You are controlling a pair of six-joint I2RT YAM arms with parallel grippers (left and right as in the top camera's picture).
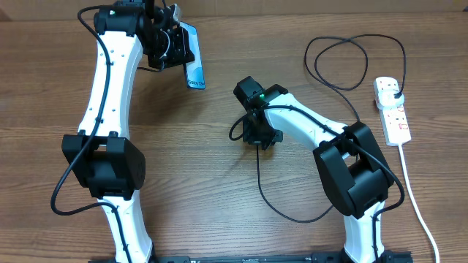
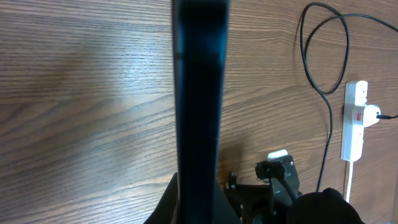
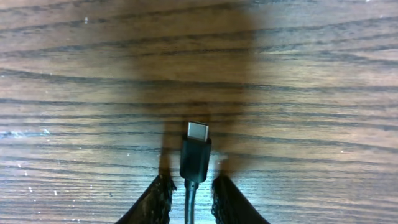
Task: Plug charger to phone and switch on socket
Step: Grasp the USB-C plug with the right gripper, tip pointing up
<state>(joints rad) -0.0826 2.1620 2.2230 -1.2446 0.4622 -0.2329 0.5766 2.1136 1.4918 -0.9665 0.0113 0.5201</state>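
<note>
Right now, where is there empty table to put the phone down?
Best is the bare wood between the left arm and the right gripper, below the phone. The strip along the far left edge is free too. It is crowded on the right: charger loops, the socket and its white cord.

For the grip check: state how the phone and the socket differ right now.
The phone is held tilted in the left gripper; the socket lies flat on the table. The phone shows a blue screen; the socket is white with red marks. Both are elongated rectangles.
</note>
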